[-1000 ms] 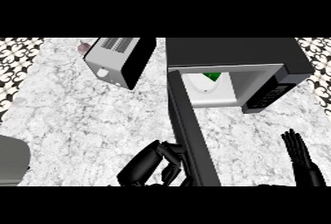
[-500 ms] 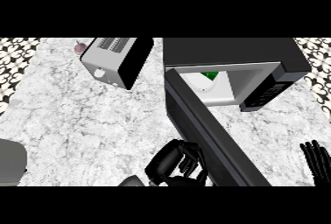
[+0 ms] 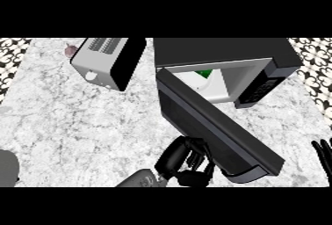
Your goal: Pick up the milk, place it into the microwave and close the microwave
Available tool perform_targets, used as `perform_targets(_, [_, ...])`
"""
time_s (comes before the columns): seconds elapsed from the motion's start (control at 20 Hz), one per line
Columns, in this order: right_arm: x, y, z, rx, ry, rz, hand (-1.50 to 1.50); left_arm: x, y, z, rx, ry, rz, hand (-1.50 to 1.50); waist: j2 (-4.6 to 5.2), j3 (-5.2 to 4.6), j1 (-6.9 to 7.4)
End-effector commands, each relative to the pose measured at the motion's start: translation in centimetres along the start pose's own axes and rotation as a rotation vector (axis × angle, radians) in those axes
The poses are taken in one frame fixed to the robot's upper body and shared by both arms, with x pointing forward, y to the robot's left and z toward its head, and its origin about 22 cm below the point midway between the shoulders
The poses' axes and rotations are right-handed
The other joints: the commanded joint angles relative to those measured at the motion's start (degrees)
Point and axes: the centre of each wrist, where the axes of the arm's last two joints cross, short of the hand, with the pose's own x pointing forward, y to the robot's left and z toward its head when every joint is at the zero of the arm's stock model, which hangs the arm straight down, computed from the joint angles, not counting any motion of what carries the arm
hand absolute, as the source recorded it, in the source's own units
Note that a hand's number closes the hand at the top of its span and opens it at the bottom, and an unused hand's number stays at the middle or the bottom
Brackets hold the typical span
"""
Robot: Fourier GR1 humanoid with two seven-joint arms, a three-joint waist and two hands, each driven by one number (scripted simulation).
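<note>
The black microwave (image 3: 224, 53) stands at the back right of the counter, its door (image 3: 214, 127) swung partway toward the opening. Inside the white cavity, the milk carton (image 3: 206, 75) shows as a green patch, partly hidden by the microwave's top. My left hand (image 3: 182, 158) presses against the outer face of the door near its free end, fingers curled. My right hand (image 3: 322, 151) rests open at the right edge, fingers up, mostly out of view.
A silver toaster (image 3: 107, 61) with a black side sits at the back left, a small pinkish object (image 3: 70, 50) behind it. A grey rounded object (image 3: 6, 169) shows at the lower left edge. Patterned floor tiles border the marble counter (image 3: 77, 127).
The door has swung from almost fully open toward the microwave's opening, with my left hand following it up and to the right. My right hand has sunk toward the right edge.
</note>
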Motion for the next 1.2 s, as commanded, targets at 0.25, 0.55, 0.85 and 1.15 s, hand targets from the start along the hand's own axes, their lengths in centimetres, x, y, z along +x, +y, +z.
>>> perform_targets(0.25, [3.5, 0.1, -2.5, 0.135, -0.086, -0.091, -1.5, 1.4, -0.8, -1.6, 0.074, -0.036, 0.063, 1.5, 0.64, -0.15, -3.76])
perform_targets(0.55, [5.2, -0.6, -3.9, 0.206, -0.077, -0.05, -1.5, 2.3, 0.2, -3.2, 0.204, -0.089, 0.069, 1.5, 1.01, -0.17, -5.11])
perform_targets(0.85, [6.5, -1.6, -5.6, 0.222, -0.11, -0.005, -1.5, 4.2, 1.4, -5.3, 0.365, -0.071, 0.098, 1.5, 1.3, -0.04, -6.27])
perform_targets(1.15, [8.3, -2.9, -7.3, 0.245, -0.15, 0.067, -1.5, 4.7, 2.7, -7.1, 0.445, -0.013, 0.093, -1.5, 2.07, 0.0, -8.84])
